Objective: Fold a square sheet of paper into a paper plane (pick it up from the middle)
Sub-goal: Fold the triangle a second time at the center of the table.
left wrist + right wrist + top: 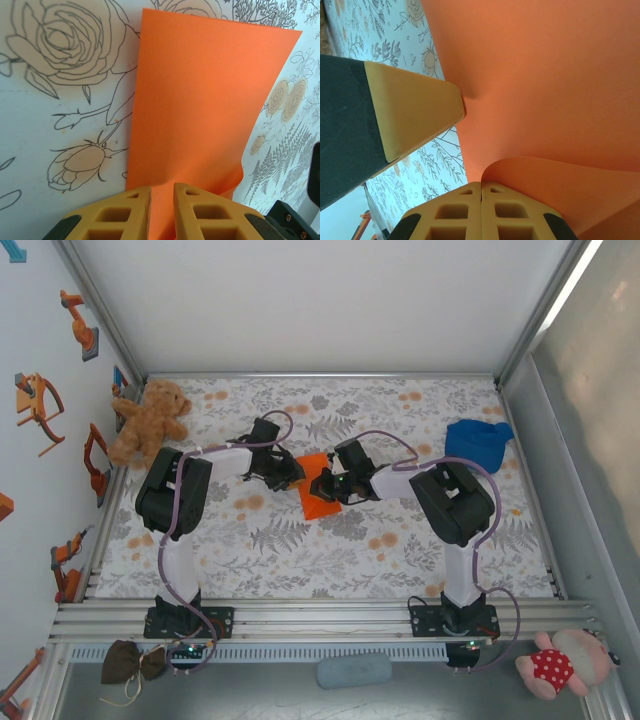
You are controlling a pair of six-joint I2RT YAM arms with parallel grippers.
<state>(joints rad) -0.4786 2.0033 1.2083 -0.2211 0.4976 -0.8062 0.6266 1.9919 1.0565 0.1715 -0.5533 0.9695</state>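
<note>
Top external: near the table [300,560] centre, paper [318,498], bent and partly raised, flanked by left claw [287,473] at its left edge and right claw [337,485] at its right. Toward the far-left corner, bear [148,420]; toward the far-right corner, blue cloth [478,440].

Left wrist: jaws a narrow slit apart, orange visible through the slit; cannot tell whether gripping or merely over the sheet. Mostly flat on the table there, right edge curling up.

Right wrist: jaws closed tight, pinching the paper where a flap curls up from the tips. Touching the sheet from the left, one finger [415,107] of the left claw.
</note>
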